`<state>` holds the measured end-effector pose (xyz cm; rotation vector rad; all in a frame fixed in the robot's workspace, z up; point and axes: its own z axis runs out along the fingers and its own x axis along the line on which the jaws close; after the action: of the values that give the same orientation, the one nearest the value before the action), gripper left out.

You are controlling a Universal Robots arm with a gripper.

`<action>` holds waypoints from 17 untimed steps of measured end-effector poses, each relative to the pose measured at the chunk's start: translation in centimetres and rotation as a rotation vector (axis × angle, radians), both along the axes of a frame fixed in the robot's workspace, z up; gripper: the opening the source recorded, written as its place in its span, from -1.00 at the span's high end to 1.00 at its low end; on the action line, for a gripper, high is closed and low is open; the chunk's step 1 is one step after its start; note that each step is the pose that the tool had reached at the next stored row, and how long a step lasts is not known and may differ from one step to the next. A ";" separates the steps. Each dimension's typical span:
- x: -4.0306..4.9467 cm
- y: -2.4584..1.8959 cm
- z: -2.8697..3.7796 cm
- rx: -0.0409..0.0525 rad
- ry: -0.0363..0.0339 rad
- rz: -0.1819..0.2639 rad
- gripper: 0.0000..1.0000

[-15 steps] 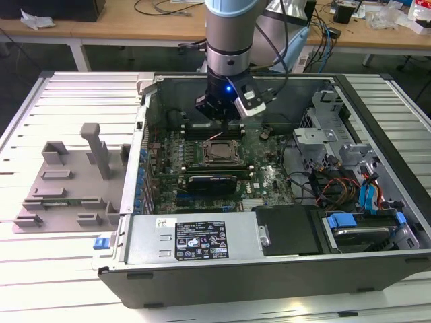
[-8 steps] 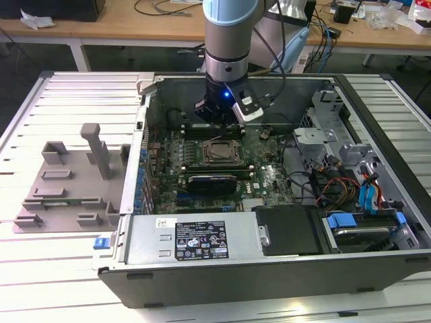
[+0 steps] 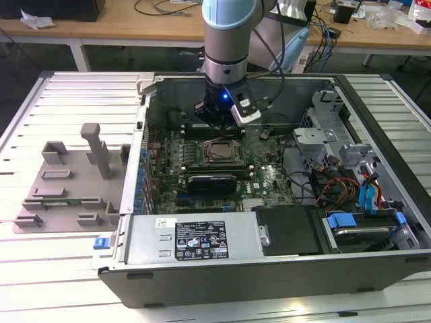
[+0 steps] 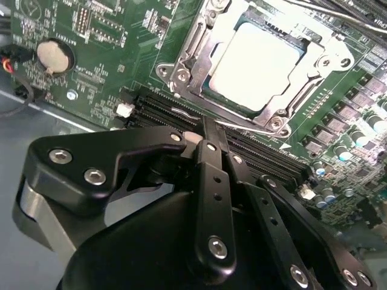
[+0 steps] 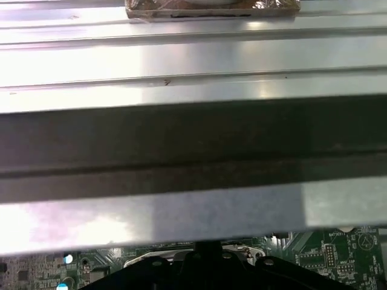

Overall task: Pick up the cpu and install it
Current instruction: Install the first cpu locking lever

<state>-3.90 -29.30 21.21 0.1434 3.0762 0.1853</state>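
CPU (image 4: 261,62) sits in the socket frame (image 4: 187,63) on the motherboard (image 4: 109,54), its pale metal top showing square inside the metal rim in the second wrist view; we judge it seated or nearly so, though we cannot tell whether it lies fully flat. Our hand (image 4: 202,136) hangs just beside the socket, over the black memory slots (image 4: 260,148), with its black fingers (image 4: 213,181) drawn together and nothing between them. In the exterior view the hand (image 3: 219,121) stands inside the open computer case (image 3: 269,269), above the socket, with the grey plastic tray (image 3: 67,182) well apart on the table (image 3: 27,282) at the exterior view's left. From here we see several risks. If the chip rests slightly crooked, any downward touch from the hand could bend the contacts beneath it. The socket's metal rim appears closed around the chip. The hand is close to the memory slots and to the small components around them, so a sideways drift could scrape them. Loose cables (image 3: 337,185) lie inside the case and could snag the arm (image 3: 229,33).
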 end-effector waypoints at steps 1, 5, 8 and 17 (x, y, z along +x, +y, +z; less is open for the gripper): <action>0.00 0.00 -0.06 -0.0007 0.0001 -0.014 0.79; 0.00 0.00 -0.12 -0.0014 0.0000 -0.030 0.79; 0.00 0.00 -0.25 -0.0177 -0.0003 -0.049 0.79; -0.04 0.66 -0.30 -0.0233 -0.0002 -0.074 0.79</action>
<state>-3.94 -28.64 20.90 0.2554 3.0653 0.1458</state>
